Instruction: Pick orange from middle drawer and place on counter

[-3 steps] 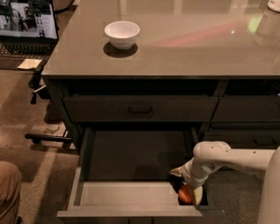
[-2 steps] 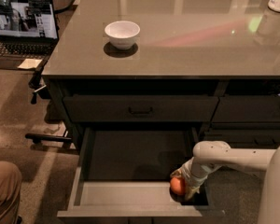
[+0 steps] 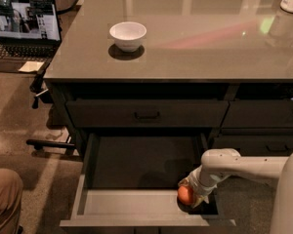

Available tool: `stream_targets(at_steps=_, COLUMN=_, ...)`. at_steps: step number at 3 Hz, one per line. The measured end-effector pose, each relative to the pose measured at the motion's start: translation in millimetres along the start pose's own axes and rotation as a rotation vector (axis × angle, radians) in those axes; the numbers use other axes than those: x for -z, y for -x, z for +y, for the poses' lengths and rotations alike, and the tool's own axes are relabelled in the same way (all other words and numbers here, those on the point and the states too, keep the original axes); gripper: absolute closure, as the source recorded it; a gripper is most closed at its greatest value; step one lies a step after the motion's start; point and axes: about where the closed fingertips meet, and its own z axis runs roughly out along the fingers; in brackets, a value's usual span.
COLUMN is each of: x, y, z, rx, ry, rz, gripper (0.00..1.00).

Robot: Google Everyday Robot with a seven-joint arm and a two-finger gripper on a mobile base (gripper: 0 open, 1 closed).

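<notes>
The middle drawer [image 3: 136, 204] stands pulled open below the counter [image 3: 195, 48], its grey inner walls showing. My gripper [image 3: 189, 194] is down inside the drawer at its front right corner, shut on the orange [image 3: 184, 195]. The orange sits between the fingers, close above the drawer floor next to the front wall. My white arm [image 3: 234, 162] reaches in from the right.
A white bowl [image 3: 128, 35] stands on the counter at the left. A shut drawer front [image 3: 146, 113] lies above the open drawer, with narrower fronts [image 3: 263, 115] to the right. An open laptop [image 3: 23, 28] sits at the far left. A person's knee [image 3: 4, 199] is at the bottom left.
The orange is still at the drawer's front right corner, and my gripper has closed on it. The drawer has not moved.
</notes>
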Motion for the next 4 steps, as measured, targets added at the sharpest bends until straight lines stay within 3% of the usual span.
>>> stream_targets(at_steps=1, x=0, y=0, z=0, rx=0.0, ry=0.0, rz=0.0, gripper=1.0)
stream_targets(at_steps=2, x=19, y=9, z=-7, rx=0.007, ry=-0.03, rz=-0.054, gripper=1.0)
stream_targets(at_steps=3, x=58, y=33, z=-26, rx=0.061, ry=-0.059, rz=-0.108, gripper=1.0)
stream_targets(at_steps=4, x=111, y=60, z=-50, rx=0.133, ry=-0.06, rz=-0.116, gripper=1.0)
